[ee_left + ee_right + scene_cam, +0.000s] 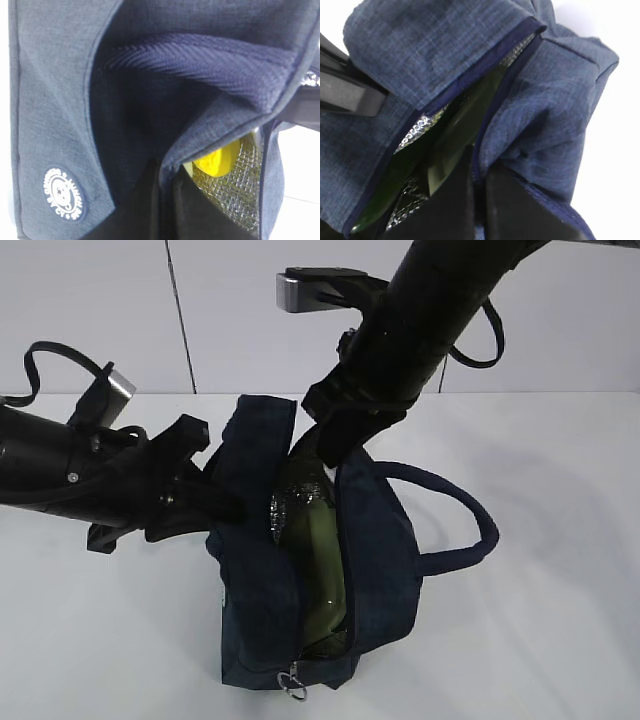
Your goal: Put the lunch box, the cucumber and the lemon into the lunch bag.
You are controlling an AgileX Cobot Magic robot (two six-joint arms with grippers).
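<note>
1. While the lunch bag (375, 570) stands on the white table (540, 640) with its top seam parted, both arms meet it from opposite sides.
2. At the bag's left flap, the left gripper (225, 502) has its jaws pressed together on the fabric rim; the left wrist view shows the dark fingers (197, 215) pinching the navy edge between them.
3. From above and behind, the right gripper (335, 455) clamps the opposite rim, its fingers (515, 210) closed on the piped edge of the cloth.
4. Between the two held edges the opening shows silver foil lining (240, 185).
5. Inside it, the lemon (217, 159) sits as a bright yellow patch against the lining, seen only in the left wrist view.
6. A pale green surface fills the slot in the exterior view, probably the lunch box (318, 570) lid, though its outline is mostly hidden.
7. Glossy dark green shapes (455, 145) lie inside too; whether these are the cucumber I cannot tell.
8. One loop handle (470, 525) arcs out to the right, and a ring zipper pull (296, 683) hangs at the near end.
9. On the bag's outer side, a white round logo (62, 194) is visible.
</note>
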